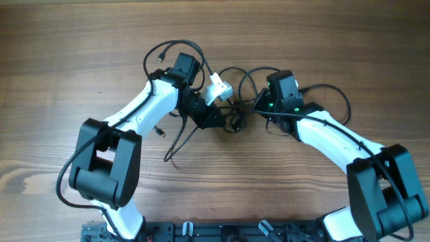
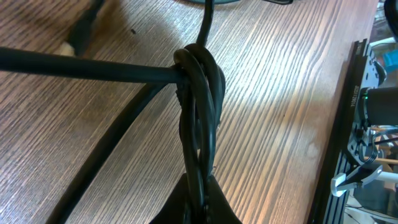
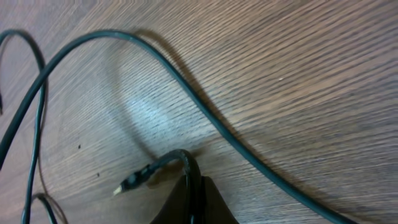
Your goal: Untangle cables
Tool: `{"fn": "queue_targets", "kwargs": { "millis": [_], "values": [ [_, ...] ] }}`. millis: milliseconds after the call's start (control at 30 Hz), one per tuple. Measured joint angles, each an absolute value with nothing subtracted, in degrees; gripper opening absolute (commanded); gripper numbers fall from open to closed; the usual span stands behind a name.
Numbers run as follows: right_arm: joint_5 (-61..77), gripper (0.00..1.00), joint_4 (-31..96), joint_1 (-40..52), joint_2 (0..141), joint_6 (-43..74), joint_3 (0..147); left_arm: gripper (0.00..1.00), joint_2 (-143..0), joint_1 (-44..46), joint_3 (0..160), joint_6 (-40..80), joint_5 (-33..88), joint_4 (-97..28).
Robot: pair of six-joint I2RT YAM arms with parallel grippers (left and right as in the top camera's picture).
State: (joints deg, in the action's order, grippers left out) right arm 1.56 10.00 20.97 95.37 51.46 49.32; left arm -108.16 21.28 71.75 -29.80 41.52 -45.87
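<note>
Left wrist close-up: nipping the knotted cables [image 2: 199, 112] at six o'clock with left gripper [image 2: 200, 208], likewise pinching one cord [image 3: 166, 160] with right gripper [image 3: 193, 204]

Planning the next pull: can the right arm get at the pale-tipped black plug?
Probably: the pale-tipped black plug is close beside it, but the right pincer is shut on its cable.

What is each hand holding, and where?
Left hand: the bundle of thin black cables, by its bunched strands. Right hand: one thin black cable, just behind its plug end.
</note>
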Motion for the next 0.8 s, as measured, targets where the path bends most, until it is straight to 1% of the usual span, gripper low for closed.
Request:
{"fn": "queue_targets", "kwargs": {
  "millis": [200,333,400,467,533,600,667,733,800],
  "values": [
    [-2.3,0.04,13.7,21.0,95.4,58.6,49.5,0.04,-108.2,21.3,71.7,-29.8,41.9,-45.8],
    [-3.6,0.06,13.7,21.0,95.4,60.5,49.5,0.04,-108.2,21.3,71.7,-29.8,41.9,-45.4],
    [-4.2,0.04,13.8,21.0,95.4,60.7,49.5,0.04,-108.2,21.3,71.7,-29.8,41.9,-45.4],
    [-4.4,0.04,13.8,21.0,95.4,60.8,49.5,0.04,-108.2,21.3,71.7,-29.8,41.9,-45.4],
    [-4.3,0.05,13.6,21.0,95.3,59.2,49.5,0.04,-108.2,21.3,71.7,-29.7,41.4,-45.0],
    [-3.2,0.09,12.1,20.9,94.9,54.8,49.5,0.04,-108.2,21.3,71.7,-28.8,40.2,-44.6],
    [-1.9,0.11,10.6,20.6,93.2,49.7,49.5,0.04,-108.2,21.2,71.7,-28.0,39.0,-44.1],
    [-1.5,0.11,10.2,20.0,90.5,46.1,49.5,0.04,-108.2,20.8,71.7,-27.4,37.7,-44.1],
    [-1.3,0.08,10.0,19.2,86.4,43.2,49.5,0.04,-108.2,20.3,71.7,-26.9,36.5,-44.2]
  ]
}}
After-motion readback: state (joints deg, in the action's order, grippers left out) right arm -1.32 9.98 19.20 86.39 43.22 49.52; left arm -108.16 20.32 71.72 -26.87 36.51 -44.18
